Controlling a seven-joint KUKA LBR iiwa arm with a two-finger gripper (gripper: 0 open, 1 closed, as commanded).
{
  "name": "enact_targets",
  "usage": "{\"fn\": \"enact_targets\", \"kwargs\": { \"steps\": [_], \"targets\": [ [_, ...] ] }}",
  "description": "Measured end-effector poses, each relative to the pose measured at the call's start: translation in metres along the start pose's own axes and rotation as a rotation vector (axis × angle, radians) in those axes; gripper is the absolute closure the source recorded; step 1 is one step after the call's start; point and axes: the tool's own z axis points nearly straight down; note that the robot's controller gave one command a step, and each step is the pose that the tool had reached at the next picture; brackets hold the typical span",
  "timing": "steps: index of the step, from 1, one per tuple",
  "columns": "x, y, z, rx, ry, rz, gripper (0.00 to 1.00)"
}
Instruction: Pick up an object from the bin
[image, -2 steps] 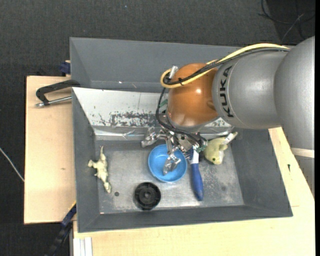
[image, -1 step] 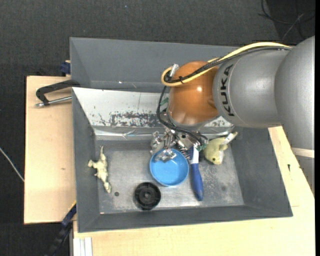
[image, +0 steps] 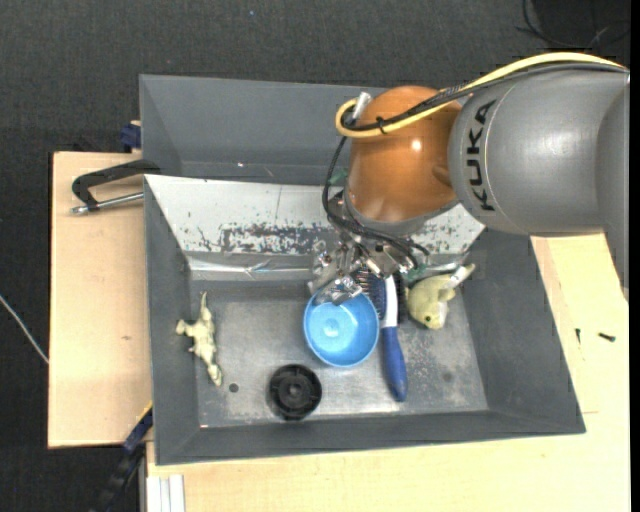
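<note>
Blue cup (image: 340, 335) sits open side up near the middle of the bin (image: 255, 335) floor. Gripper (image: 348, 278) hangs at its 12 o'clock rim; claw state: can't tell, too cluttered. Blue toothbrush (image: 392, 350) lies against the cup at 3 o'clock, pale plush toy (image: 430, 300) at 2. Black disc (image: 294, 390) at 7, cream dinosaur (image: 203, 338) at 9, well apart. Floor is scuffed grey metal, back wall speckled. Pale wooden boards lie under the bin.

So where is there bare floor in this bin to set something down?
Bare floor lies between the dinosaur and the cup, behind the black disc, and right of the brush, in front of the plush. It is crowded beneath the gripper, where cup, brush and plush bunch.
</note>
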Motion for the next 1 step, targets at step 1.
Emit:
{"fn": "enact_targets", "kwargs": {
  "steps": [1],
  "targets": [
    [-0.0036, -0.0002, -0.0434, 0.000, 0.001, 0.001, 1.00]
  ]
}}
